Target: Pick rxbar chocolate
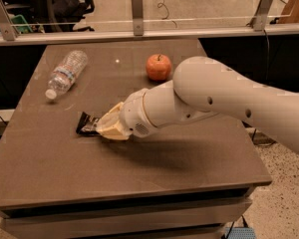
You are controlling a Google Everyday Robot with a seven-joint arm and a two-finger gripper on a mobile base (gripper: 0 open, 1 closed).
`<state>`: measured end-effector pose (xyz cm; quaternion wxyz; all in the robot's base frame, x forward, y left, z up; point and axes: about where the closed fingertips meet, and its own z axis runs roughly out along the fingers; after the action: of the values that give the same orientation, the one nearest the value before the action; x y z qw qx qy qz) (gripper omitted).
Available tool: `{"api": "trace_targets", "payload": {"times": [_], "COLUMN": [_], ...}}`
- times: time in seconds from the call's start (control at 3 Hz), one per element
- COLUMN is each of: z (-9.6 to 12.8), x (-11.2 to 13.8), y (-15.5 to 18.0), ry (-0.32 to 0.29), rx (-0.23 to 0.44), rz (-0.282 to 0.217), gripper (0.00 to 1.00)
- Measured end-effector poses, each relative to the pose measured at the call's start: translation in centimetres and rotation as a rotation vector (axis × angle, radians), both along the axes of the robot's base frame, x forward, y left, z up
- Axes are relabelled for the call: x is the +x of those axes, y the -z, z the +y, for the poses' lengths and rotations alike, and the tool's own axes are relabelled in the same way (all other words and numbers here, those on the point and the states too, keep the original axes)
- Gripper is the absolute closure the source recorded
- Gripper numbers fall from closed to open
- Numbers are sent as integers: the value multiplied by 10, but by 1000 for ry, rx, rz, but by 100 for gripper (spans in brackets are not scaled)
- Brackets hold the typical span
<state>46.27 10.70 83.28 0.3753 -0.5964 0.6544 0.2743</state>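
- Camera view shows you the brown desk (189, 168) filling most of the frame, with a glass-panelled rail running along its far edge at the top.
- Your tool (104, 127) sits left of centre, low over the desk surface, at the end of the thick white arm (214, 98) that reaches in from the right edge of the frame.
- You find the rxbar chocolate (85, 124) lying flat on the desk just left of the tool, with its black wrapper poking out toward the left side of the frame.
- The tool's pale fingers cover the bar's right end and look clenched on it, though the contact itself is hidden beneath them.
- You have a clear water bottle (66, 72) lying on its side in the upper left of the frame, white cap pointing toward the lower left, well apart from the bar.
- You also see a red apple (158, 66) standing upper centre, just behind the arm and apart from the tool.
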Motion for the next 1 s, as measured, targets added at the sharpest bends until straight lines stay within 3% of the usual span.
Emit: {"api": "trace_targets", "payload": {"times": [0.33,1.0], "z": [-6,-38], "x": [2,24], "y": [-1,-53], "ry": [6,38], "rx": [-9,39], "rz": [-2,-90], "gripper": [100,100]}}
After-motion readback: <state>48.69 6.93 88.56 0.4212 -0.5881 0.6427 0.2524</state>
